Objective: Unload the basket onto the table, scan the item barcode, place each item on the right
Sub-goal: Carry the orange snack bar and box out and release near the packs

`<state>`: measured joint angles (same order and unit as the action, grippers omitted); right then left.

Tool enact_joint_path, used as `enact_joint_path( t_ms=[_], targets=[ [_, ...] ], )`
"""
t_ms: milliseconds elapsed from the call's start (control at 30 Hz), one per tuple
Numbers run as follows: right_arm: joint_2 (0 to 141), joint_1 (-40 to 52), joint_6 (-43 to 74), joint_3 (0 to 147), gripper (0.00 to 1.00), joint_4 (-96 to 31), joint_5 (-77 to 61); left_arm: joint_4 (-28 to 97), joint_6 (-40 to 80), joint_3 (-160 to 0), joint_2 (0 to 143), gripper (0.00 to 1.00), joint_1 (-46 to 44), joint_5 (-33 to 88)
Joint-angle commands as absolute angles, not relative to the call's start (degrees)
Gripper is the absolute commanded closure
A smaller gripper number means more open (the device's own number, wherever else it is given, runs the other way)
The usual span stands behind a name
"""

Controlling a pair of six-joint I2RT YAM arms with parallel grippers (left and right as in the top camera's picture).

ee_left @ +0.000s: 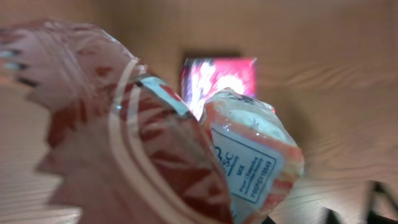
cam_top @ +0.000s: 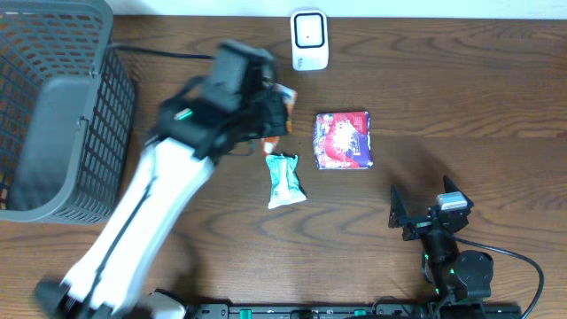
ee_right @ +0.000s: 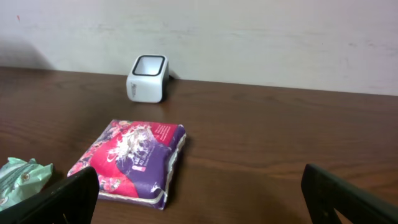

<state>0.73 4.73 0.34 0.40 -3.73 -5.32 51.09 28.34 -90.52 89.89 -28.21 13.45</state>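
A dark brown wood-grain counter (cam_top: pixel 478 97) fills nearly the whole overhead view, its grain running left to right. In the right wrist view an off-white painted wall (ee_right: pixel 280 37) takes the upper third of the frame, faintly scuffed and evenly lit, with a soft shadow at its upper left.

Dark wood table (cam_top: pixel 461 89); on it grey basket (cam_top: pixel 53 115), white scanner (cam_top: pixel 309 40), red-purple packet (cam_top: pixel 344 140), teal packet (cam_top: pixel 284 180).
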Motion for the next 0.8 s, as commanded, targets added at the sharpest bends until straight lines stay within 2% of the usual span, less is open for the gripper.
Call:
enact_joint_path(
  t_ms=[0, 67, 100, 167, 200, 233, 333, 433, 767],
  targets=[
    [0.5, 4.4, 0.1, 0.3, 0.01, -4.0, -5.0, 50.3, 28.2, -90.3, 98.3, 0.92, -30.0, 13.8],
    [0.5, 4.4, 0.1, 0.3, 0.01, -4.0, -5.0, 49.6, 28.2, -90.3, 102.5, 0.9, -30.7, 13.8],
    [0.5, 4.4, 0.1, 0.3, 0.01, -4.0, -5.0, 49.2, 28.2, -90.3, 104.5, 0.83, -31.0, 13.8],
    [0.5, 4.4, 0.1, 0.3, 0.01, -4.0, -5.0, 48.7, 28.2, -90.3, 107.7, 0.49, -31.2, 13.8],
    [0.5, 4.4, 0.1, 0.3, 0.01, -4.0, -5.0, 48.5, 28.2, -90.3, 109.3, 0.39, -31.2, 13.8],
    [0.5, 4.4, 0.1, 0.3, 0.01, -4.0, -5.0, 48.3, 28.2, -90.3, 110.1, 0.36, -31.2, 13.8],
    [0.5, 4.4, 0.1, 0.3, 0.01, -4.0, -5.0, 47.6, 28.2, -90.4, 110.7, 0.28, -31.0, 13.8],
    [0.5, 4.4, 0.1, 0.3, 0.01, -4.0, -5.0, 47.7, 28.2, -91.7, 109.4, 0.24, -30.5, 14.0],
    [0.5, 4.4, 0.1, 0.3, 0.01, -4.0, -5.0, 49.0, 28.2, -92.4, 97.4, 0.22, -25.6, 13.9]
  ],
)
